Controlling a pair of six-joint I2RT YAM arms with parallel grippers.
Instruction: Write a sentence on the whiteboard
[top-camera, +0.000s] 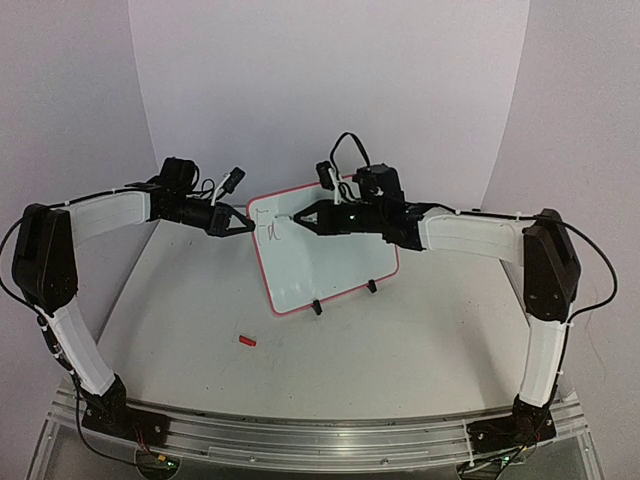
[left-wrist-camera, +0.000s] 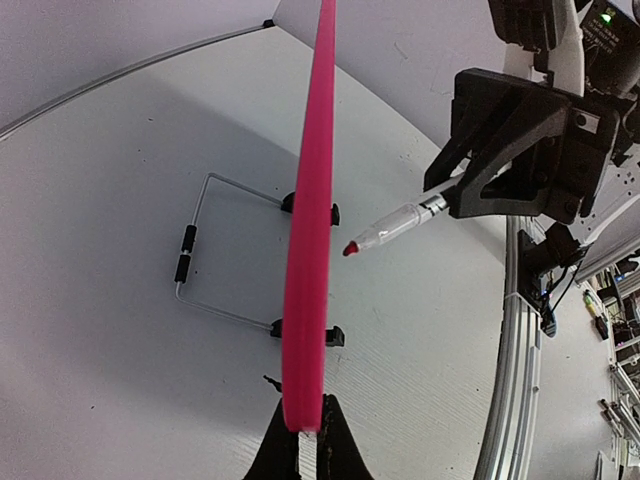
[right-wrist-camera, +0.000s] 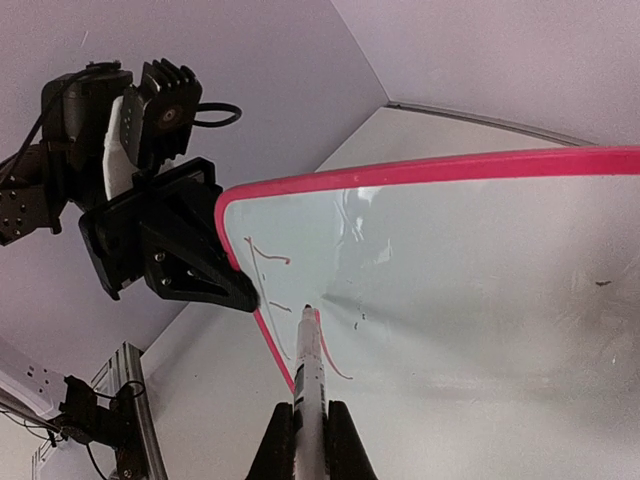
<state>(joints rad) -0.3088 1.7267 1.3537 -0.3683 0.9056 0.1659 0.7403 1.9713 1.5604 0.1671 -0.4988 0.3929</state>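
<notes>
The whiteboard stood tilted at the centre of the top view on its black clip feet. The left arm's jaws were clenched on its pink rim at the upper-left corner. The right arm's jaws were grasping a marker, its tip at the board's face beside the first thin strokes of the sentence. A red cap lay on the surface, lower left. I'd say light, even pressure mattered, with the left hold braced and the letters small, running rightward.
</notes>
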